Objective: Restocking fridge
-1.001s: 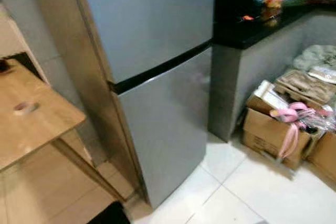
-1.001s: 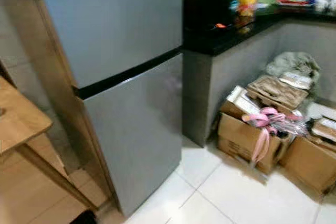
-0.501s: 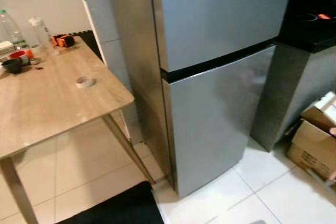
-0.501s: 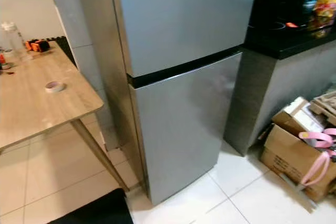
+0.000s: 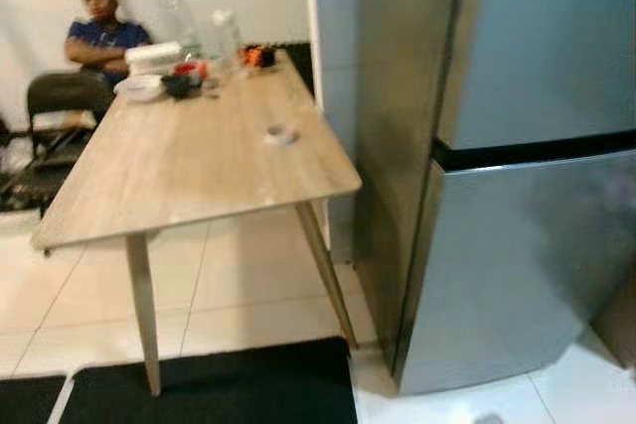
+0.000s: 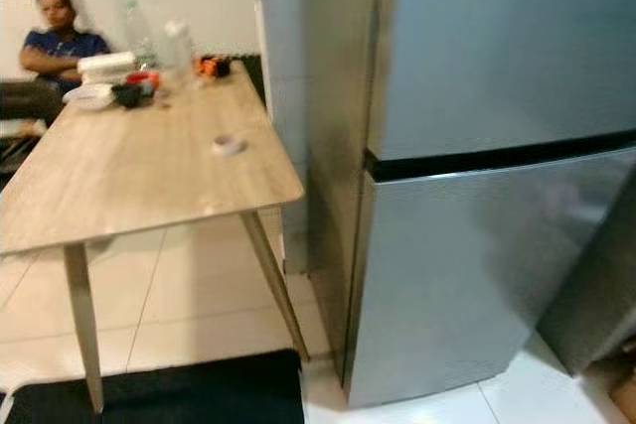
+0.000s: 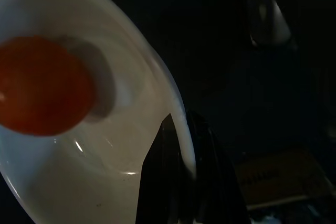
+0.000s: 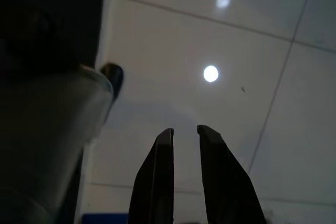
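Observation:
A tall silver fridge (image 5: 517,245) with two doors, both closed, stands on the right of the eye views. In the left wrist view my left gripper (image 7: 181,121) is shut on the rim of a white bowl (image 7: 105,171). A round orange-red fruit (image 7: 42,85) lies inside the bowl. The surroundings in that view are dark. My right gripper (image 8: 185,130) hangs over white floor tiles (image 8: 236,51), its fingers (image 8: 157,177) close together with nothing between them.
A wooden table (image 5: 189,166) stands left of the fridge, with bottles (image 5: 227,37), bowls (image 5: 182,84) and a tape roll (image 5: 281,133) on it. A person (image 5: 101,32) sits behind its far end beside a chair (image 5: 62,106). A black mat (image 5: 209,384) lies on the floor.
The camera has swung left: the counter and cardboard boxes have left the picture, and the whole table and the seated person have come in. The fridge doors stay closed.

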Controlling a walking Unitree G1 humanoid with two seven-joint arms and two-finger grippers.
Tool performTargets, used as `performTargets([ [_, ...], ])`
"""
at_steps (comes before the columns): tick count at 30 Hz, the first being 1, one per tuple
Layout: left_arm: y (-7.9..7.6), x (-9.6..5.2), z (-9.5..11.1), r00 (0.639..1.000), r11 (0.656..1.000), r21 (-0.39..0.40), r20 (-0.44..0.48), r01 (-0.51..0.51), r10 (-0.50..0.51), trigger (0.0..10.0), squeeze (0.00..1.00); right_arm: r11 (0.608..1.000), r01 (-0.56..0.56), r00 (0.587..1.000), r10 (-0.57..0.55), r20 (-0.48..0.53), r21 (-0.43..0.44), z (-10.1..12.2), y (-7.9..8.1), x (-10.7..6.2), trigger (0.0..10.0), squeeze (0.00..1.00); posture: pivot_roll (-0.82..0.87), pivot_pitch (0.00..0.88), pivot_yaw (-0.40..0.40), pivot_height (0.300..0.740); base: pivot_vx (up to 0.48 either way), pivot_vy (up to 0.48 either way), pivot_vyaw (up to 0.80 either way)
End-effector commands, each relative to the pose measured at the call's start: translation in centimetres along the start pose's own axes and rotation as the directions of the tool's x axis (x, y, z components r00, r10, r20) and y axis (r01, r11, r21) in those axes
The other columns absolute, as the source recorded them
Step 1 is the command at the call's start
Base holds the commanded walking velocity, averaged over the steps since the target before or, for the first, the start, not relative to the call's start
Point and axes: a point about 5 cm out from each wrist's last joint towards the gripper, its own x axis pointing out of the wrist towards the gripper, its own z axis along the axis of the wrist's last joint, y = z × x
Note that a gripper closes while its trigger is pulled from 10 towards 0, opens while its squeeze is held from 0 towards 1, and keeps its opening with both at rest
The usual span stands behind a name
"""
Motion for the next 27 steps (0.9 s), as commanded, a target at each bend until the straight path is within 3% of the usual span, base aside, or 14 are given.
performTargets([
  [1, -0.01, 0.06, 0.64, 1.000, 1.000, 0.018, 0.020, 0.001, -0.001, 10.0, 0.00, 1.000, 0.008, 1.000, -0.008, -0.027, 0.016, -0.96, -0.15, -0.07, 10.0, 0.00, -0.07, 0.000, 0.022, 0.740, 0.000, -0.307, 0.00],
  [20, -0.14, 0.08, 0.70, 1.000, 1.000, 0.000, 0.020, 0.001, -0.001, 10.0, 0.00, 1.000, 0.010, 1.000, -0.009, -0.023, 0.017, -0.84, -0.20, -0.06, 10.0, 0.00, -0.07, 0.000, 0.018, 0.740, 0.000, -0.462, 0.00],
  [27, -0.08, 0.09, 0.94, 0.999, 1.000, -0.010, 0.033, -0.006, 0.006, 10.0, 0.00, 1.000, 0.008, 1.000, -0.008, -0.018, 0.020, -0.77, -0.14, -0.06, 10.0, 0.00, -0.07, 0.000, 0.020, 0.740, 0.000, -0.079, 0.00],
])
